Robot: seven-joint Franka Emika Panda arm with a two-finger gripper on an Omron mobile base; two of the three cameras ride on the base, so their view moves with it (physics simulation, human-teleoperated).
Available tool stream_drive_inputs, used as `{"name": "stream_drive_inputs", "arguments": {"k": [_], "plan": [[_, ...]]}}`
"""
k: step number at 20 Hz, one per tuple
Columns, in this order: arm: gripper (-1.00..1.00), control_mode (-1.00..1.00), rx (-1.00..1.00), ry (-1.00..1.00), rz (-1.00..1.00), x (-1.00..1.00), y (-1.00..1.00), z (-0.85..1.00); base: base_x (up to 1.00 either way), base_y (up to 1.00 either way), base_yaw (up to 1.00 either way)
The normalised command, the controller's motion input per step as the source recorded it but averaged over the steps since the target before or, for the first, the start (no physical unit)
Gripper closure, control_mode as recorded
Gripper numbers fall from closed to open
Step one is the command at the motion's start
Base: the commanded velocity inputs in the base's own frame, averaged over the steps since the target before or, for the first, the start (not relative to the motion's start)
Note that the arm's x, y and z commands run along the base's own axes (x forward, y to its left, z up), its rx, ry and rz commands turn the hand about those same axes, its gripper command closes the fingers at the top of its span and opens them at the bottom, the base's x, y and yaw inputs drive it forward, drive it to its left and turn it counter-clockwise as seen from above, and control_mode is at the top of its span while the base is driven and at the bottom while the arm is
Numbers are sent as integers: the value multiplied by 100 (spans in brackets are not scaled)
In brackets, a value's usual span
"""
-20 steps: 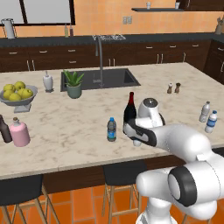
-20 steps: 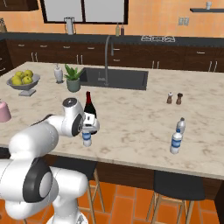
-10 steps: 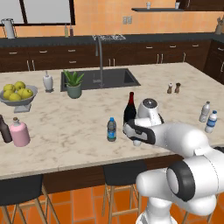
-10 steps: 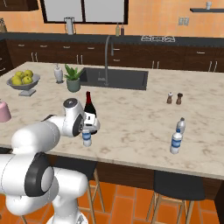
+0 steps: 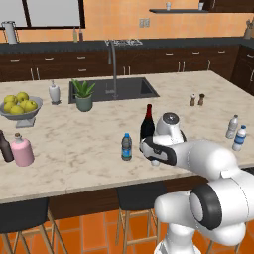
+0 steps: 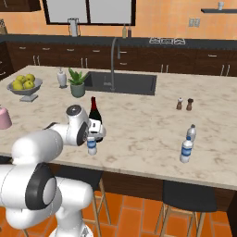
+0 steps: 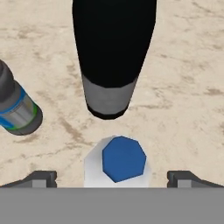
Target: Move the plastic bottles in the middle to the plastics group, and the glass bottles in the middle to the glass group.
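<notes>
Gripper [image 7: 112,177] poised wide open over a clear bottle [image 7: 117,162] on the kitchen island.

Fingers spread to either side, the hand looks straight down on the whitish plastic bottle's blue cap, centred between the tips. A clean pick likely calls for a straight descent, closing below the cap while staying clear of the wine bottle [image 7: 113,52], which stands just beyond the clear one. That tall glass bottle is near-black with a pale grey label band. The dark-tinted plastic bottle [image 7: 15,107], blue-labelled, stands off to one side, apart from both.
</notes>
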Motion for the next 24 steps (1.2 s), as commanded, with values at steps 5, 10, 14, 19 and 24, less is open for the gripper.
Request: {"name": "stream_drive_inputs", "arguments": {"k": [5, 10, 14, 19, 24], "plan": [[-100, -100, 0, -6, 0, 0, 0, -10, 0, 0, 0], [100, -100, 0, -4, 0, 0, 0, -6, 0, 0, 0], [100, -100, 0, -1, 0, 0, 0, 0, 0, 0, 0], [100, -100, 0, 0, 0, -7, 0, 1, 0, 0, 0], [100, -100, 0, 0, -5, -36, -27, 28, 0, 0, 0]]}}
